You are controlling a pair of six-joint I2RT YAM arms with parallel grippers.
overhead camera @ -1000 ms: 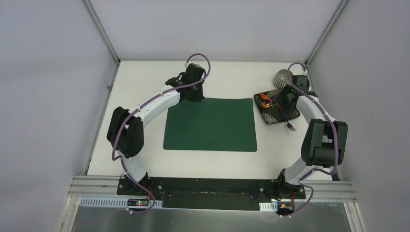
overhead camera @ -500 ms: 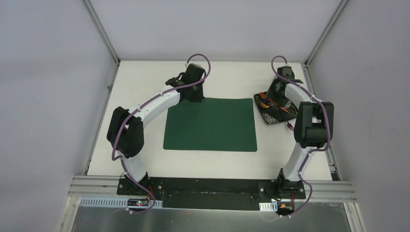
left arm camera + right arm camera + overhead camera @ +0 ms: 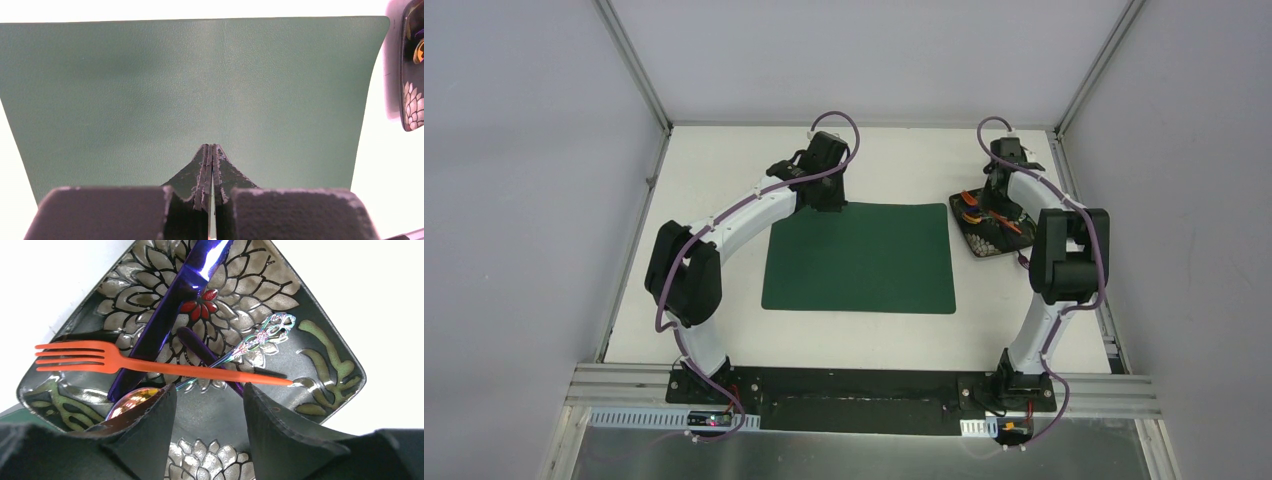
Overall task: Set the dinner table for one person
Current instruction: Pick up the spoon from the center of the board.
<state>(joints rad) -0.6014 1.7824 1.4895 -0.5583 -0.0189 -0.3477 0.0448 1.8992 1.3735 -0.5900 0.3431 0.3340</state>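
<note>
Orange fork (image 3: 165, 367): crosswise just ahead of your right gripper (image 3: 209, 390), handle rightward.
Grip state: right gripper spread; left gripper (image 3: 210, 150) pressed together.

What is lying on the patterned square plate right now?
An orange fork, a blue-purple knife and an ornate-handled spoon lie crossed on the plate. The right gripper, open, covers part of its edge.

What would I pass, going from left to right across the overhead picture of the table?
Across the dinner table: left arm's black elbow → green placemat → patterned plate holding cutlery → right arm's black elbow.
</note>
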